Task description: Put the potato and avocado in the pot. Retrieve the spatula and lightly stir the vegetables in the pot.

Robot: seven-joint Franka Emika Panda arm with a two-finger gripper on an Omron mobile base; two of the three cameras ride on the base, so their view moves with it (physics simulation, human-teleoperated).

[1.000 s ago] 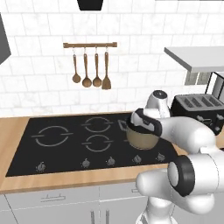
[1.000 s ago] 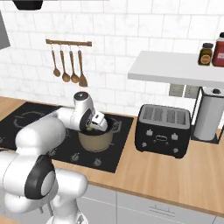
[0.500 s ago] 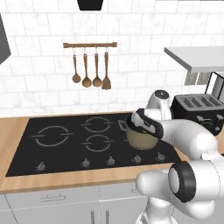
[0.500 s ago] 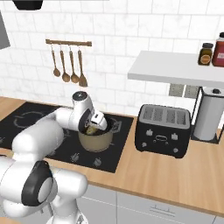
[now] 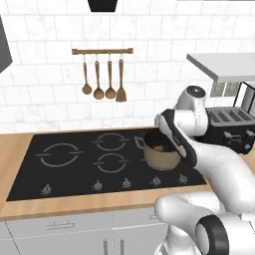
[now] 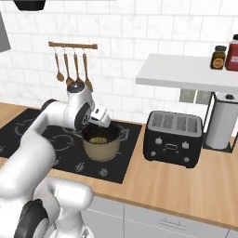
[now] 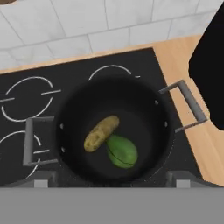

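Claw [image 7: 112, 183] fingers stand spread wide, one tip at each lower corner of the pot's rim in the hand view, with nothing between them and no contact with the vegetables. The claw hangs directly above the pot [image 7: 168, 131], looking straight down into its dark inside. On the pot floor lie the potato [image 7: 101, 133] and the avocado [image 7: 122, 151], touching each other, the potato above and left of the avocado in that view. The pot has a grey handle on each side and sits on the black cooktop [image 7: 26, 83], on the front burner nearest the wooden surface [image 7: 177, 57]. In the left base view the pot [image 5: 160, 155] stands at the right end of the cooktop [image 5: 60, 169], partly covered by the arm's forearm. In the right base view the claw [image 6: 103, 122] is just above the pot [image 6: 101, 148], with the toaster [image 6: 173, 138] near it to the right on the surface [image 6: 186, 186]. Brown wooden spoons and a wooden spatula [image 5: 121, 93] hang from a rail [image 5: 102, 51] on the tiled wall behind the cooktop.
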